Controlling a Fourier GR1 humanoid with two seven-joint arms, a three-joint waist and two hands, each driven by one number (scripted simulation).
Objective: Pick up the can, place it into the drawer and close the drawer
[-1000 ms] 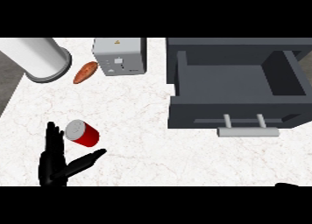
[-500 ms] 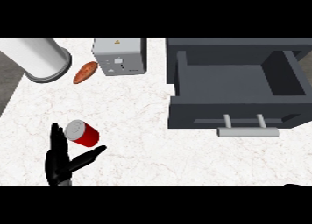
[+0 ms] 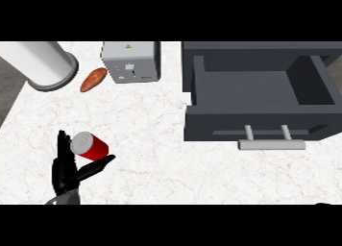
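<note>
My left robot hand (image 3: 69, 169) is open, fingers straight, holding nothing, beside the red can (image 3: 91, 146) near the table's (image 3: 152, 168) front-left corner. If I close off-centre, the can could tip.

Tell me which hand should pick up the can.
Left, most likely. The left hand is already at the red can, open, with fingers on the can's left and thumb below it. The right hand barely shows at the view's lower right edge, far from the can.
</note>
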